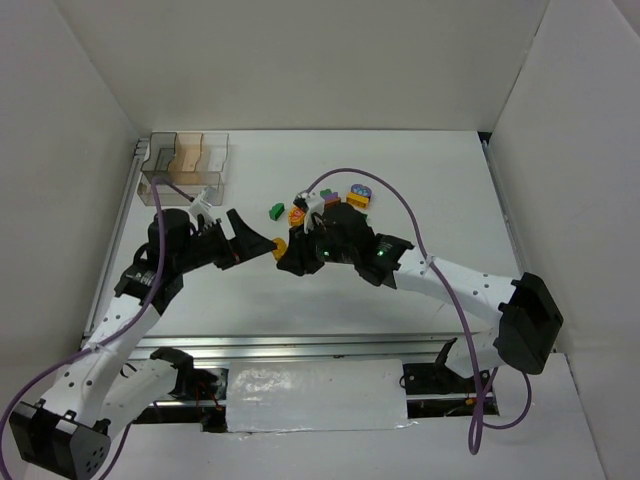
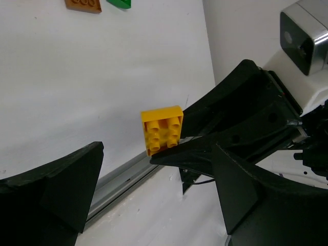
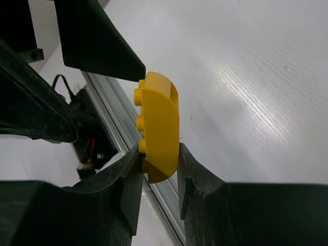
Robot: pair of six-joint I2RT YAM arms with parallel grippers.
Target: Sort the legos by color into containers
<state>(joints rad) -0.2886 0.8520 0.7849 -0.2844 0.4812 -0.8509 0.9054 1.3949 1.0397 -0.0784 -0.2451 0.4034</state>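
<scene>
Above the middle of the table (image 1: 420, 170) the two arms meet tip to tip.

Count, held: one yellow brick (image 3: 160, 128), off the surface. The right claw (image 3: 160, 166) is closed on its lower end, one black finger on each broad face. The left claw (image 1: 265, 248) stands wide open and grips nothing, with a finger on either side of that brick. From the right wrist I see one left fingertip (image 3: 123, 61) right at the top stud; I cannot confirm contact.

Brick notes: glossy hard plastic, round studs in two columns on one face. The opposite face is smooth and its top edge is rounded.

Count, lying on the table: one green brick (image 1: 276, 210) by itself and one orange brick (image 1: 296, 213) just beside it. Then comes a small cluster (image 1: 350, 195) of purple, orange and green pieces at the right wrist. It is partly hidden, so I have no firm number.

Count, containers: one organizer tray (image 1: 185, 165) at the far left corner, well apart from the held brick. It is clear plastic with brownish dividers and square cells; I cannot count the cells reliably.
</scene>
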